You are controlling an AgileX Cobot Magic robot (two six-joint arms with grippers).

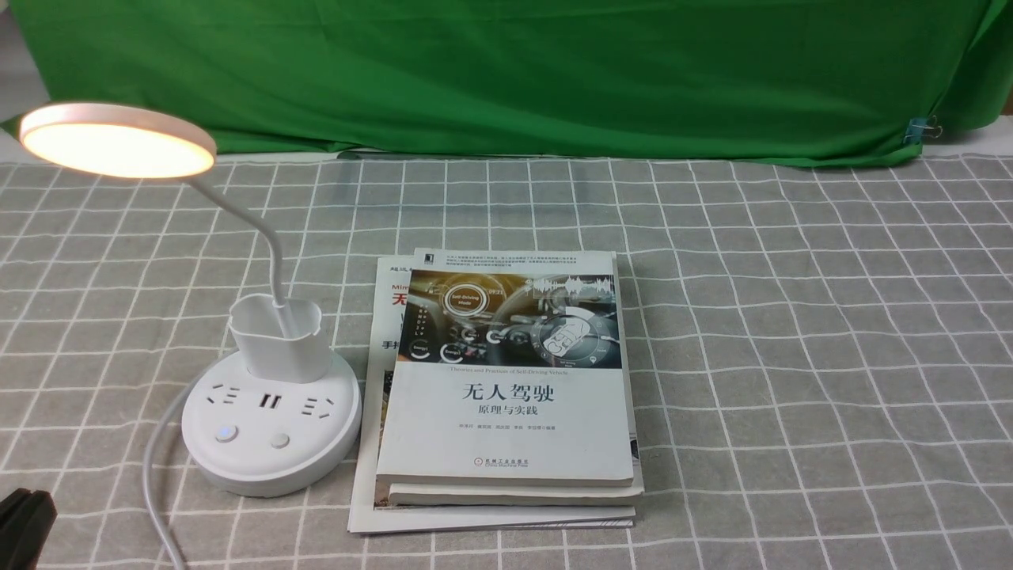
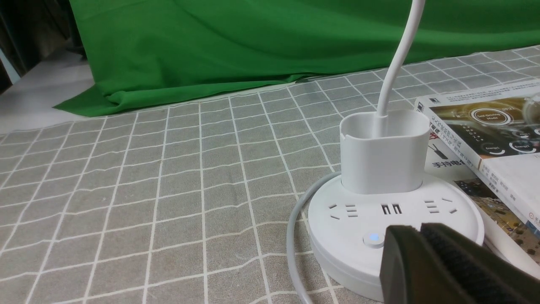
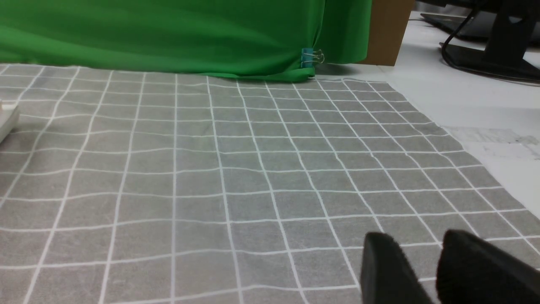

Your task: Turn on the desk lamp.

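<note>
The white desk lamp stands at the left of the checked cloth. Its disc head (image 1: 117,141) glows warm white. A bendy neck rises from the cup holder (image 1: 278,339) on the round base (image 1: 316,443). The base has two buttons; the left one (image 1: 226,433) glows blue, also in the left wrist view (image 2: 373,239). My left gripper (image 2: 419,228) is shut and empty, its tips in the air well to the left of the base (image 2: 350,219) and nearer the front, hiding the second button in that view. Only its corner (image 1: 24,514) shows in the front view. My right gripper (image 3: 417,236) is open and empty over bare cloth.
A stack of books (image 1: 506,388) lies right beside the lamp base. The lamp's white cord (image 1: 158,475) curves off the front edge at the left. A green backdrop (image 1: 506,71) with a clip (image 1: 922,128) hangs along the back. The grey checked cloth (image 1: 791,356) covers the table.
</note>
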